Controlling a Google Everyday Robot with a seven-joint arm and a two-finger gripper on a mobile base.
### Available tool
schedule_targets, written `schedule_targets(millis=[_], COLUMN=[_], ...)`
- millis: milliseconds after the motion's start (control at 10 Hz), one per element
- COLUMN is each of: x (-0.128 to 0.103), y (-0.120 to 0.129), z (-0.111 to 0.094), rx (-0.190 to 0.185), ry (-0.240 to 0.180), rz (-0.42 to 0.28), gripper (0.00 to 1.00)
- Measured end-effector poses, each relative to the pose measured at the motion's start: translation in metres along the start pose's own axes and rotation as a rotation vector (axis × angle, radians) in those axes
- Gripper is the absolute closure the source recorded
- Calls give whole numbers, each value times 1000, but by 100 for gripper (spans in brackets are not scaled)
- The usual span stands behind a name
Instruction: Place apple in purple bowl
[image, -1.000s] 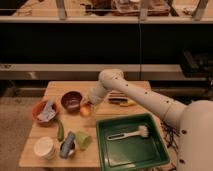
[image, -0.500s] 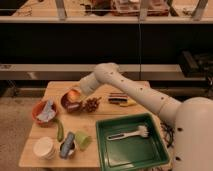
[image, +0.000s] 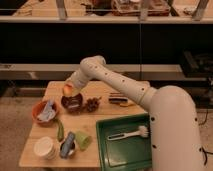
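The white arm reached in from the four o'clock side and bent at a rounded joint above the far edge of the wooden table. Its gripper pointed down toward eight o'clock and hung just above the purple bowl. The apple, orange-red with a yellow patch, sat at the tip of the gripper, which was opening around it, lifted clear of the tabletop and over the bowl's ten o'clock rim. I could not tell whether the fruit touched the bowl.

The bowl stood in the left part of the table's far half. At its three o'clock, just beside it, lay a dark bunch of grapes. Further along at three o'clock lay a banana with a dark bar-shaped thing just behind it. At the bowl's nine o'clock stood an orange bowl holding a blue cloth.

Toward six o'clock lay a slim green vegetable, then a green cup on its side, a small bowl with a blue thing in it, and a white cup at the near corner. A green tray filled the near right part of the table, with a white brush lying in it.
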Motion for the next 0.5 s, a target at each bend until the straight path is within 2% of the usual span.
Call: schedule_targets(millis=[100,300,500], x=[6,17,14], y=[3,10,9], z=[-3,-8,-6], rx=[-6,-12,-13], ry=[3,0,-3], rz=[8,14,10], gripper=[21,20,20])
